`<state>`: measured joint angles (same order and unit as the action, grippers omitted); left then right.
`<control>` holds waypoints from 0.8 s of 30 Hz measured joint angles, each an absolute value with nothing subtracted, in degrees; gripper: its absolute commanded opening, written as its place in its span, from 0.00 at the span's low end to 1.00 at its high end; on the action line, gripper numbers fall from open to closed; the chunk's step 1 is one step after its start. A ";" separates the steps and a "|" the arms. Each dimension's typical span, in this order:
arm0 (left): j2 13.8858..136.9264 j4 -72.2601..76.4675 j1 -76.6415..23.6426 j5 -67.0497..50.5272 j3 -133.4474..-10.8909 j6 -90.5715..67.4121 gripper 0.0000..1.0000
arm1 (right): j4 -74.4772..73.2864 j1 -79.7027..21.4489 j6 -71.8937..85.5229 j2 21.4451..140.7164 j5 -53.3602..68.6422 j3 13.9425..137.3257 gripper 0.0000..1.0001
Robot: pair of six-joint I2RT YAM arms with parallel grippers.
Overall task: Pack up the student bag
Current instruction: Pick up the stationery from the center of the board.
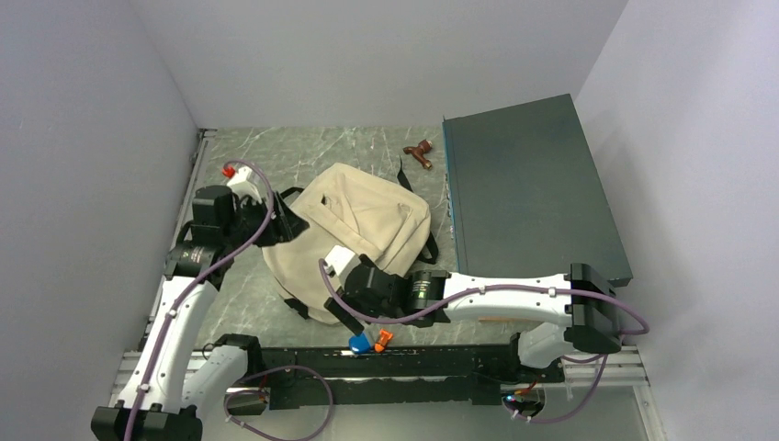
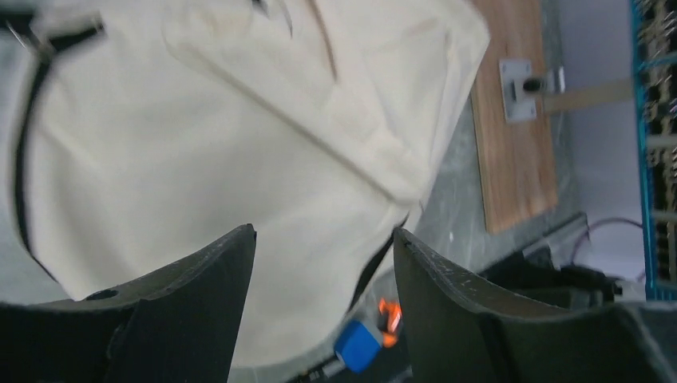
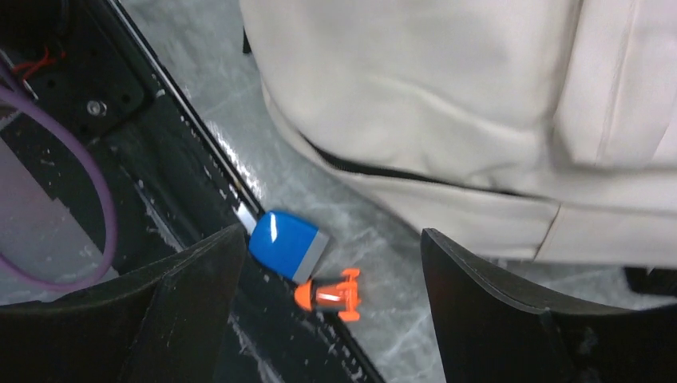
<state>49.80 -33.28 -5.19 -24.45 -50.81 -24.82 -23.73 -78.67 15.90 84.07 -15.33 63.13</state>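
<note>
Bag (image 1: pixel 358 220), beige, 1: lies flat on the table (image 1: pixel 276 152). My left gripper (image 2: pixel 324 234): jaws apart, empty, over the bag. My right gripper (image 3: pixel 331 234): jaws apart, empty, at its near edge.

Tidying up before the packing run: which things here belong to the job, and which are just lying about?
Job: student bag; left gripper; right gripper.
Lying about: dark teal box; small brown object; wooden board; blue piece and orange piece, possibly for packing.
</note>
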 measured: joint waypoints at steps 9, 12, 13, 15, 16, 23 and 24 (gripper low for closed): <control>43.44 -34.04 -5.37 -30.63 -40.99 -32.47 0.82 | -35.88 -73.52 22.33 86.72 -20.51 74.89 0.71; 44.29 -31.75 -6.46 -30.13 -41.28 -36.77 0.81 | -37.04 -72.25 21.89 88.20 -23.97 80.82 0.63; 46.06 -31.55 -6.96 -29.56 -42.11 -37.87 0.77 | -37.30 -72.05 21.54 88.49 -24.86 81.95 0.60; 50.65 -31.79 -7.68 -28.05 -44.53 -40.25 0.68 | -37.74 -71.46 20.82 89.03 -26.65 83.74 0.57; 53.98 -32.32 -8.01 -27.05 -46.74 -41.67 0.66 | -37.80 -71.26 20.47 89.23 -27.09 84.18 0.56; 78.04 -41.23 -13.56 -16.97 -66.30 -48.90 0.87 | -38.13 -67.64 16.97 91.79 -30.04 86.37 0.54; 80.34 -42.74 -14.90 -15.22 -68.40 -49.65 0.90 | -38.09 -67.16 16.53 92.33 -30.28 86.85 0.54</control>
